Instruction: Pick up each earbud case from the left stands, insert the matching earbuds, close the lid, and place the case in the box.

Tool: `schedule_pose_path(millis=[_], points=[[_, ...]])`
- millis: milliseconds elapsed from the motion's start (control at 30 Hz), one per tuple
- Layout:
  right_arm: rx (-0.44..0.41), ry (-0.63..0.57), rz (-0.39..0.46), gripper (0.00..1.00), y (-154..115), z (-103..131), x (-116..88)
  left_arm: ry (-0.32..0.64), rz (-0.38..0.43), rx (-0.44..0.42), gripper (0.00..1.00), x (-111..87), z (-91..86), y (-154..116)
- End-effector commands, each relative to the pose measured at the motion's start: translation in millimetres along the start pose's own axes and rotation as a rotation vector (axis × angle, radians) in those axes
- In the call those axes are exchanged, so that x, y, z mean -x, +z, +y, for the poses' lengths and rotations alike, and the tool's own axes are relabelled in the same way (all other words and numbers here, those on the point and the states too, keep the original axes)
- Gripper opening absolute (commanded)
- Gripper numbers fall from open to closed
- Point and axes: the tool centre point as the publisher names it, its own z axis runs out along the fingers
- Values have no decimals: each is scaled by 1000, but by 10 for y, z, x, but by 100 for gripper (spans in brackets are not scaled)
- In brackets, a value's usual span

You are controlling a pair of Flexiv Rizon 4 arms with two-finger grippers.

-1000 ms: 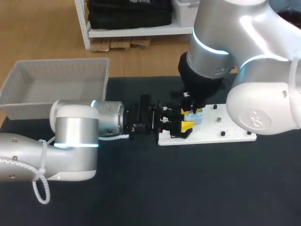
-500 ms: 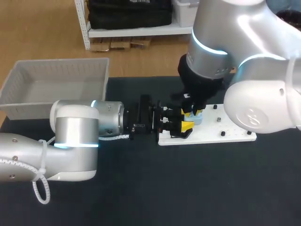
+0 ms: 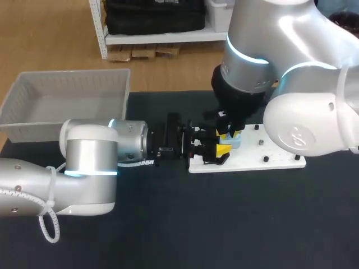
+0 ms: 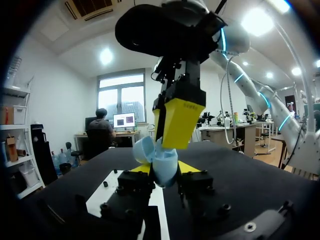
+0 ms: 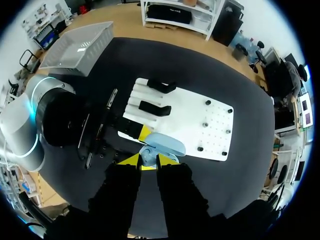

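The case [image 4: 159, 161] is a small, pale-blue shell of hard, smooth plastic. It looks light and stiff, but glossy enough to slip. Its lid [image 5: 168, 144] stands open on a small hinge, probably the weakest part. The body is best held across its two flat sides, low down and clear of the lid. Only gentle downward pressure should go on it, since a hard push could twist it out of the hold or strain the hinge.

The left gripper [image 4: 165, 170] already holds it this way. The left arm lies low and level across the desk [image 3: 224, 224], reaching in from the side. Its jaws are clamped on the case's lower body, one yellow tip on each side, and the open top faces up. The case is held above the left half of the white board [image 3: 269, 159], well apart from the box [image 3: 33, 131].

The right arm comes down steeply from above. The right gripper [image 5: 148, 161] points straight down and hangs just over the open case, close to the lid. Its jaws are slightly apart, with pale-blue plastic between their tips.
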Motion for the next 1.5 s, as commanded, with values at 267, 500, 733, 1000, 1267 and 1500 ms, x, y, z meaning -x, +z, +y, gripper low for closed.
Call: schedule_pose_path(millis=[267,500,733,1000,1267,1500], points=[[26,10,-20,38,-167,-20,-7,1,1,4,0,-1,-6,8],[136,120,-22,50,-334,-176,161,1,1,4,0,-1,-6,8],[183,268,0,86,-316,-363,430,1,1,4,0,-1,-6,8],[139,322,64,83,-79,-480,498,1,1,4,0,-1,-6,8],[85,351,120,81,135,-602,392,1,1,4,0,-1,-6,8],[89,366,145,78,146,-660,233,1,1,4,0,-1,-6,8]])
